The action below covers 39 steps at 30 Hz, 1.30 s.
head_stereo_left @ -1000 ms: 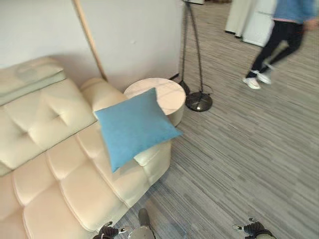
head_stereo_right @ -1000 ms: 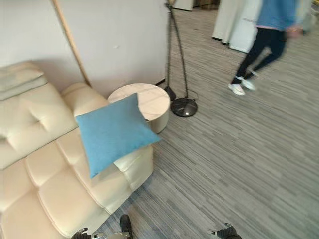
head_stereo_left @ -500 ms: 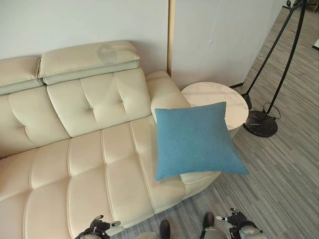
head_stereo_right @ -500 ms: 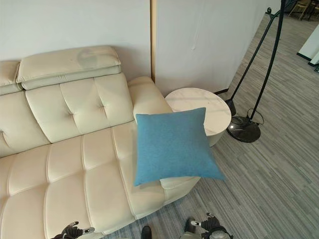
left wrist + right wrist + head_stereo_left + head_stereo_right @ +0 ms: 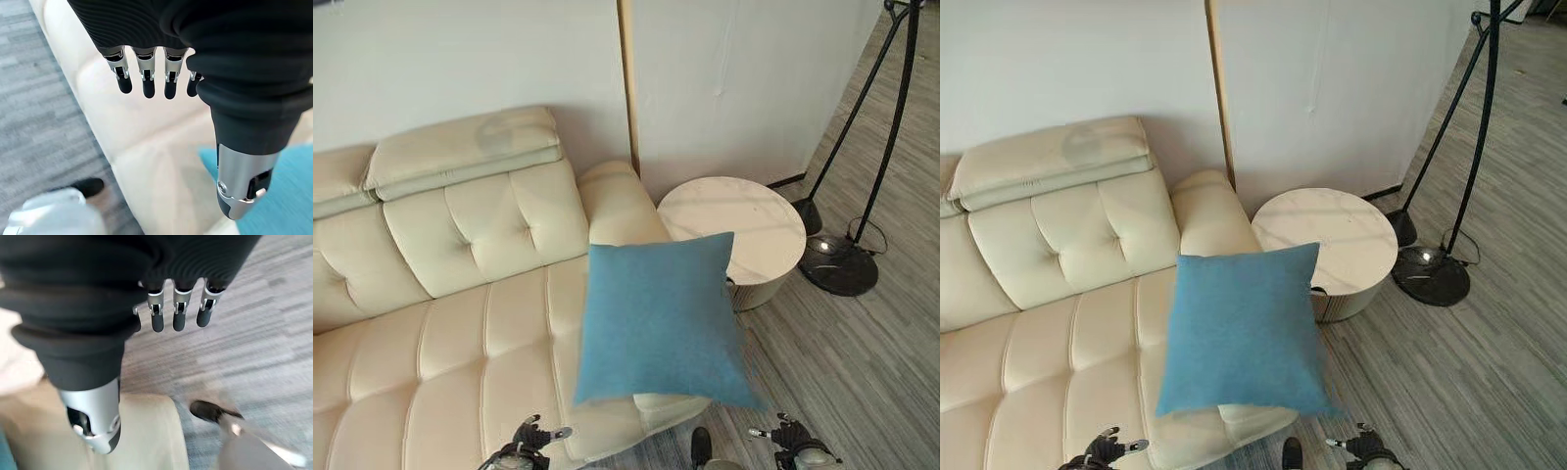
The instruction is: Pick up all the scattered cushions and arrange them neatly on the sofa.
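- Left eye view: you look down on a cream tufted leather sofa [image 5: 460, 323] set against a pale wall. Just beside its right armrest stands a round, pale marble-topped side table [image 5: 734, 230], and past that the black round base of a floor lamp [image 5: 839, 266] sits on the grey striped carpet floor [image 5: 862, 362], its thin black poles rising toward the upper right. A narrow wooden strip [image 5: 628, 88] runs up the wall behind the armrest.
- The square blue fabric cushion [image 5: 658, 321] lies on the sofa's right end, tilted, its lower right corner hanging past the seat's front edge and its upper right corner overlapping the table's rim in the picture. Its cloth is plain and smooth.
- The seat to the left of the cushion is bare; so is the carpet between sofa, table and lamp.
- Your left hand [image 5: 530, 438] shows at the bottom edge in front of the sofa, your right hand [image 5: 790, 438] at the bottom right over the carpet.
- Left wrist view: your left hand [image 5: 146, 73] hangs with fingers straight and spread, holding nothing, over the sofa's front edge, the cushion's corner past it.
- Right wrist view: your right hand [image 5: 178, 308] is likewise relaxed and empty, over the carpet beside the sofa's cream corner.
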Available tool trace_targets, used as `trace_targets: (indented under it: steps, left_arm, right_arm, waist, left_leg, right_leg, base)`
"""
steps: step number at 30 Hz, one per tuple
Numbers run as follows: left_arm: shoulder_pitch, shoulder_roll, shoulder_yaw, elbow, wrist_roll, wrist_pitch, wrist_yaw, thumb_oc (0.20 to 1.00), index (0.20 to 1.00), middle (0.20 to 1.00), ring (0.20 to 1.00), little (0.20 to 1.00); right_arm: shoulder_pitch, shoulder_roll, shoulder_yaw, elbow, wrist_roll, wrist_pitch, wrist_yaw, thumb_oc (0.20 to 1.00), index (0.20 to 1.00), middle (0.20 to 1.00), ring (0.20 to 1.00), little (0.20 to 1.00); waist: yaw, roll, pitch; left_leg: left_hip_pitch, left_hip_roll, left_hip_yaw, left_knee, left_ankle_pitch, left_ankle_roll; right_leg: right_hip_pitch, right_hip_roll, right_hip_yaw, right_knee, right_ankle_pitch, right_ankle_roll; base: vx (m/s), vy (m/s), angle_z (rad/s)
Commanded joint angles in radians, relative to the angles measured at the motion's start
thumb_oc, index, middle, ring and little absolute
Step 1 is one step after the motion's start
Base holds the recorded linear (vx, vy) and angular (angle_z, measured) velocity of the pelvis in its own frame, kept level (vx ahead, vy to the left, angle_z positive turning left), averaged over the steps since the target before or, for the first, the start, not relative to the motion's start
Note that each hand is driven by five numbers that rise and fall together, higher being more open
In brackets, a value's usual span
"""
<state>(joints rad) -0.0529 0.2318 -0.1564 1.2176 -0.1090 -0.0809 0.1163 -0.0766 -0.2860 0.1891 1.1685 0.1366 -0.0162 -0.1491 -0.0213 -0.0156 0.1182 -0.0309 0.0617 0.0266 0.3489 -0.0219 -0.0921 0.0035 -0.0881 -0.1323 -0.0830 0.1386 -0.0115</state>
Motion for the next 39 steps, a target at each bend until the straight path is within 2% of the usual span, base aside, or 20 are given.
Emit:
trace_targets:
  steps: [1,2,3,4,6,7,14,15,16,17,19,21,22,23,25,28,29,34,38,39]
  left_arm:
    - [-0.038,0.036,-0.023,-0.029,-0.044,-0.012,0.001,1.0,1.0,1.0,1.0,1.0]
    - [-0.039,0.029,-0.024,-0.024,-0.049,-0.011,-0.003,1.0,1.0,1.0,1.0,1.0]
    - [-0.039,0.02,-0.022,-0.011,-0.055,-0.005,-0.005,1.0,1.0,1.0,1.0,1.0]
    - [-0.039,0.02,-0.022,-0.011,-0.055,-0.005,-0.005,1.0,1.0,1.0,1.0,1.0]
    - [-0.039,0.014,-0.02,0.004,-0.067,-0.002,-0.005,1.0,1.0,1.0,1.0,1.0]
    - [-0.034,0.013,-0.008,0.026,-0.081,0.002,0.002,1.0,1.0,1.0,1.0,1.0]
    - [-0.027,0.068,0.064,0.061,-0.101,0.014,0.019,1.0,1.0,1.0,1.0,1.0]
    - [-0.034,0.108,0.098,0.075,-0.116,0.018,0.019,1.0,1.0,1.0,1.0,1.0]
    - [-0.034,0.108,0.098,0.075,-0.116,0.018,0.019,1.0,1.0,1.0,1.0,1.0]
    - [-0.049,0.151,0.126,0.088,-0.128,0.024,0.013,1.0,1.0,1.0,1.0,1.0]
    - [-0.06,0.174,0.141,0.098,-0.139,0.027,0.008,1.0,1.0,1.0,1.0,1.0]
    - [-0.092,0.221,0.178,0.102,-0.193,0.032,-0.002,1.0,1.0,1.0,1.0,1.0]
    - [-0.093,0.221,0.178,0.103,-0.193,0.032,-0.002,1.0,1.0,1.0,1.0,1.0]
    - [-0.123,0.24,0.183,0.084,-0.219,0.026,0.002,1.0,1.0,1.0,1.0,1.0]
    - [-0.164,0.253,0.182,0.055,-0.272,0.018,0.012,1.0,1.0,1.0,1.0,1.0]
    - [-0.209,0.264,0.175,0.026,-0.338,0.005,0.021,1.0,1.0,1.0,1.0,1.0]
    - [-0.238,0.264,0.166,-0.006,-0.406,-0.006,0.024,1.0,1.0,1.0,1.0,1.0]
    - [-0.311,0.255,0.135,-0.078,-0.526,-0.024,0.038,1.0,1.0,1.0,1.0,1.0]
    - [-0.383,0.222,0.088,-0.106,-0.56,-0.023,0.053,1.0,1.0,1.0,1.0,1.0]
    - [-0.43,0.209,0.067,-0.098,-0.561,-0.018,0.055,1.0,1.0,1.0,1.0,1.0]
  right_arm:
    - [-0.028,-0.047,0.02,0.006,0.0,-0.017,-0.004,1.0,1.0,1.0,1.0,1.0]
    - [-0.029,-0.05,0.017,0.011,0.003,-0.017,-0.004,1.0,1.0,1.0,1.0,1.0]
    - [-0.028,-0.057,0.01,0.02,0.004,-0.016,-0.009,1.0,1.0,1.0,1.0,1.0]
    - [-0.028,-0.057,0.01,0.02,0.004,-0.016,-0.009,1.0,1.0,1.0,1.0,1.0]
    - [-0.029,-0.062,0.002,0.039,0.004,-0.013,-0.025,1.0,1.0,1.0,1.0,1.0]
    - [-0.024,-0.06,-0.007,0.065,-0.004,-0.009,-0.039,1.0,1.0,1.0,1.0,1.0]
    - [-0.011,-0.08,-0.054,0.101,0.002,-0.001,-0.075,1.0,1.0,1.0,1.0,1.0]
    - [-0.025,-0.119,-0.073,0.091,0.008,0.001,-0.077,1.0,1.0,1.0,1.0,1.0]
    - [-0.025,-0.119,-0.073,0.091,0.008,0.001,-0.077,1.0,1.0,1.0,1.0,1.0]
    - [-0.047,-0.166,-0.085,0.054,0.013,0.002,-0.077,1.0,1.0,1.0,1.0,1.0]
    - [-0.06,-0.196,-0.091,0.023,0.015,0.002,-0.079,1.0,1.0,1.0,1.0,1.0]
    - [-0.109,-0.293,-0.115,-0.121,0.011,0.006,-0.095,1.0,1.0,1.0,1.0,1.0]
    - [-0.108,-0.293,-0.115,-0.122,0.011,0.007,-0.095,1.0,1.0,1.0,1.0,1.0]
    - [-0.15,-0.349,-0.127,-0.23,0.003,0.006,-0.116,1.0,1.0,1.0,1.0,1.0]
    - [-0.195,-0.391,-0.137,-0.32,0.003,0.007,-0.139,1.0,1.0,1.0,1.0,1.0]
    - [-0.239,-0.41,-0.138,-0.362,0.023,0.011,-0.159,1.0,1.0,1.0,1.0,1.0]
    - [-0.268,-0.408,-0.138,-0.402,0.054,0.011,-0.174,1.0,1.0,1.0,1.0,1.0]
    - [-0.324,-0.359,-0.108,-0.495,0.121,0.009,-0.195,1.0,1.0,1.0,1.0,1.0]
    - [-0.336,-0.256,-0.048,-0.619,0.124,0.009,-0.209,1.0,1.0,1.0,1.0,1.0]
    - [-0.33,-0.204,-0.019,-0.67,0.118,0.014,-0.213,1.0,1.0,1.0,1.0,1.0]
  waist:
    - [-0.01,-0.001,0.038]
    - [-0.009,-0.004,0.035]
    - [-0.007,0.007,0.031]
    - [-0.007,0.007,0.032]
    - [-0.003,0.016,0.036]
    - [-0.007,0.031,0.028]
    - [-0.014,0.023,-0.005]
    - [-0.013,0.015,-0.008]
    - [-0.013,0.015,-0.007]
    - [-0.014,0.005,-0.008]
    - [-0.015,0.0,-0.005]
    - [-0.023,-0.014,0.002]
    - [-0.023,-0.013,0.003]
    - [-0.03,-0.02,0.016]
    - [-0.035,-0.024,0.033]
    - [-0.038,-0.028,0.048]
    - [-0.038,-0.032,0.06]
    - [-0.038,-0.048,0.081]
    - [-0.044,-0.071,0.106]
    - [-0.046,-0.084,0.12]
  left_leg:
    - [-0.021,0.049,0.039,-0.094,0.013,0.012]
    - [-0.037,0.024,0.044,-0.117,-0.017,0.02]
    - [-0.045,0.009,0.056,-0.184,-0.011,0.023]
    - [-0.043,0.009,0.056,-0.186,-0.01,0.023]
    - [-0.064,0.009,0.058,-0.242,0.026,0.02]
    - [-0.034,0.022,0.067,-0.321,0.048,0.016]
    - [0.052,0.031,0.088,-0.417,0.069,0.01]
    - [0.067,0.032,0.091,-0.429,0.065,0.011]
    - [0.068,0.032,0.092,-0.429,0.064,0.011]
    - [0.074,0.033,0.098,-0.436,0.059,0.01]
    - [0.074,0.033,0.103,-0.436,0.055,0.01]
    - [0.069,0.031,0.11,-0.436,0.045,0.012]
    - [0.069,0.031,0.11,-0.436,0.045,0.012]
    - [0.062,0.03,0.114,-0.436,0.042,0.014]
    - [0.046,0.029,0.115,-0.436,0.041,0.017]
    - [0.025,0.028,0.114,-0.435,0.041,0.019]
    - [0.005,0.027,0.113,-0.43,0.042,0.021]
    - [-0.028,0.021,0.114,-0.417,0.041,0.027]
    - [-0.07,0.018,0.117,-0.388,0.034,0.034]
    - [-0.096,0.018,0.117,-0.365,0.029,0.036]
  right_leg:
    - [-0.017,-0.05,0.005,0.07,-0.15,0.091]
    - [-0.011,-0.05,0.006,0.062,-0.153,0.092]
    - [-0.002,-0.04,-0.004,0.05,-0.159,0.094]
    - [-0.001,-0.04,-0.004,0.05,-0.16,0.094]
    - [0.011,-0.029,-0.01,0.047,-0.167,0.093]
    - [0.021,-0.009,-0.017,0.045,-0.177,0.094]
    - [0.05,0.001,-0.019,0.012,-0.169,0.099]
    - [0.054,0.0,-0.017,0.005,-0.164,0.104]
    - [0.055,0.0,-0.017,0.005,-0.164,0.104]
    - [0.055,-0.002,-0.011,0.001,-0.16,0.109]
    - [0.054,-0.003,-0.01,0.0,-0.158,0.113]
    - [0.042,-0.009,-0.005,0.002,-0.15,0.122]
    - [0.042,-0.009,-0.004,0.002,-0.15,0.122]
    - [0.024,-0.013,0.002,0.007,-0.143,0.127]
    - [-0.005,-0.017,0.009,0.014,-0.135,0.132]
    - [-0.034,-0.021,0.014,0.02,-0.128,0.135]
    - [-0.054,-0.025,0.019,0.025,-0.122,0.137]
    - [-0.089,-0.032,0.032,0.036,-0.111,0.14]
    - [-0.13,-0.037,0.047,0.052,-0.099,0.139]
    - [-0.151,-0.04,0.051,0.06,-0.094,0.138]
  base:
    - [0.05,-0.148,0.24]
    - [0.08,-0.058,0.17]
    - [0.08,-0.059,0.17]
    - [0.08,-0.023,0.12]
    - [0.08,0.003,0.2]
    - [0.08,0.005,0.1]
    - [0.12,0.041,0.0]
    - [0.06,0.042,-0.05]
    - [0.09,0.075,-0.12]
    - [0.03,0.033,-0.09]
    - [0.02,0.045,-0.06]
    - [-0.01,0.077,-0.09]
    - [-0.05,0.099,-0.11]
    - [-0.07,0.084,-0.12]
    - [-0.1,0.082,-0.16]
    - [-0.09,0.062,-0.04]
    - [-0.08,0.064,0.04]
    - [-0.06,0.057,-0.06]
    - [-0.07,0.038,-0.12]
    - [-0.08,0.012,-0.08]
